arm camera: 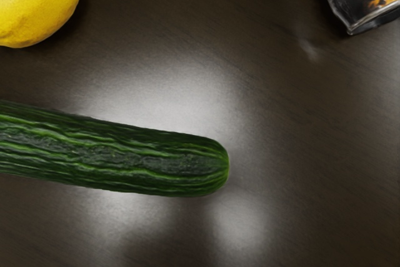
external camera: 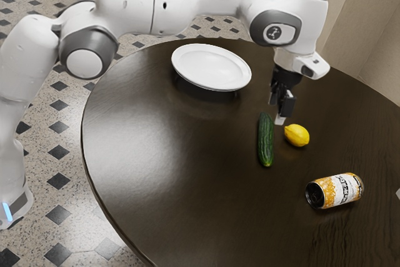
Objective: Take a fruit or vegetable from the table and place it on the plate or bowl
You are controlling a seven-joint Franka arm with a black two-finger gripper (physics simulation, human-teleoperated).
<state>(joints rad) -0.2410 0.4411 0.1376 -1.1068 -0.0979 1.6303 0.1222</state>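
Black two-finger gripper (external camera: 280, 108) hangs open, empty, just above the long ridged dark-green cucumber (external camera: 265, 139) end; I judge I'm lining up a grasp.

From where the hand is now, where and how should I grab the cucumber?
Probably mid-length, from straight above, closing across its narrow width: the cucumber lies flat, long and slim, with a gap to the lemon.

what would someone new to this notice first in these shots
The big white arm reaches over the dark round table, its tool hanging above a green cucumber and a yellow lemon lying side by side. Behind them sits an empty white plate, and an orange can lies on its side nearer the camera.
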